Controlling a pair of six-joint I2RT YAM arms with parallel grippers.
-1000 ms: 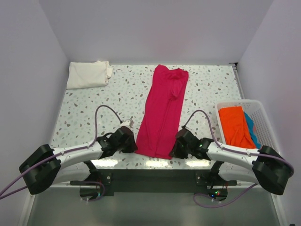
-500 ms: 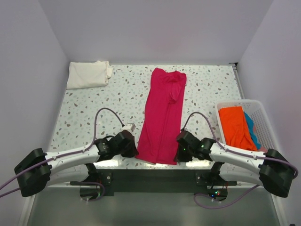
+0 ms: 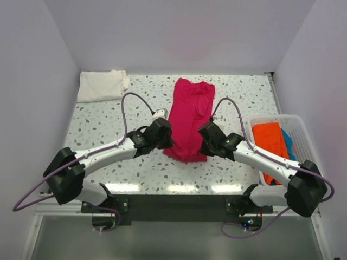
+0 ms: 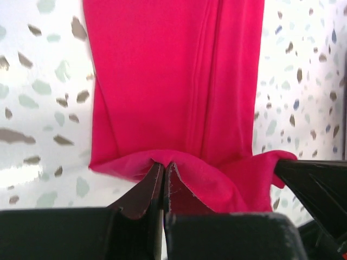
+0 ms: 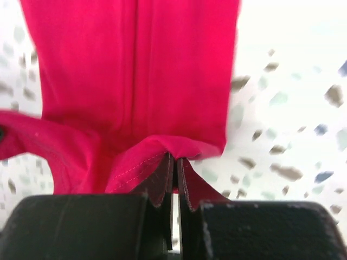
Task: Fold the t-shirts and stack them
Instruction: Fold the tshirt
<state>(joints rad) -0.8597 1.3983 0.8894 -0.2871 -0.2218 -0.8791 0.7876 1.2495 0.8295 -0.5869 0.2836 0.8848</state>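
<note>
Mid-fold on magenta-red t-shirt (image 3: 190, 116), well left of basket (image 3: 277, 118), approx. mid-table. Laid lengthwise as a narrow strip, w/ collar end farther back than basket's far rim. Near hem raised and doubled over the strip, abt level w/ basket's middle.

Pinched fully shut on hem's corner away from basket w/ left gripper (image 4: 164, 167); nothing but a thin layer of cloth betw. the tips. Same w/ right gripper (image 5: 174, 160): clamped tight on hem's basket-side corner, stitched edge visible right at the tips.

Handles as light, limp knit: no stiffness, bellies down betw. the two grips in left wrist view. Prob. drags a bit on speckled table (image 3: 97, 130) rather than sliding. Not fragile.

Best taken at both hem corners, right on the stitched edge, pinching all layers; otherwise risk of losing inner layer & skewing the fold. Calls for moving both grips together & level, to avoid twisting the strip.

Judged step: bringing hem toward collar end for a half-fold; not yet laid down. Stacking after that, prob. onto cream-white t-shirt (image 3: 102, 85), folded, far left of basket and farther back than its far rim. Orange t-shirt (image 3: 271, 145) & blue t-shirt (image 3: 293, 154) inside basket, not yet folded.
</note>
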